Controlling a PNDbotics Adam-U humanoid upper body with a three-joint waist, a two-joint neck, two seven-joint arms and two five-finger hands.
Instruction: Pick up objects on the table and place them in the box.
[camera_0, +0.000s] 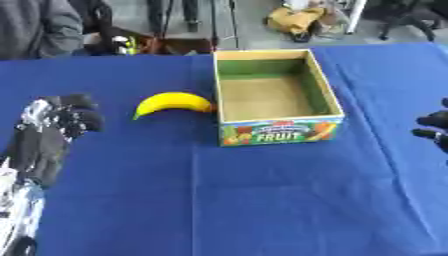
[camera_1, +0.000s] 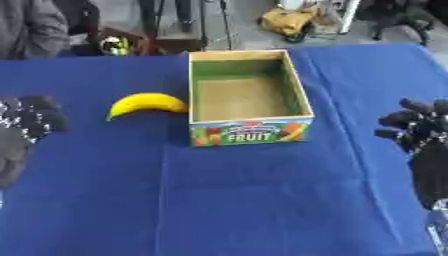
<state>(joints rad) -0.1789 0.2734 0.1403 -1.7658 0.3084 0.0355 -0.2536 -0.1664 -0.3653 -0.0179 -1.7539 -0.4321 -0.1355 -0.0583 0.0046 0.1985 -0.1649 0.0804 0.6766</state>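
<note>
So, left hand (camera_0: 54, 131) hovering over the blue surface (camera_0: 262, 200) at the left edge, fingers (camera_0: 77, 114) curled over and holding nothing, well short of the fruit. Next over, yellow banana (camera_0: 173, 104) lying flat on the cloth, its stem end just beside the left wall of the box, maybe touching, couldn't quite tell. Then the open cardboard box (camera_0: 278, 131) near the middle, upright, green inside walls, bare brown floor, "FRUIT" printed on the front panel. Nothing visible inside it. Way over at the right edge, right hand (camera_1: 420, 131) raised above the surface, fingers (camera_1: 398, 120) bent inward, gripping nothing, well apart from the box and the banana.
</note>
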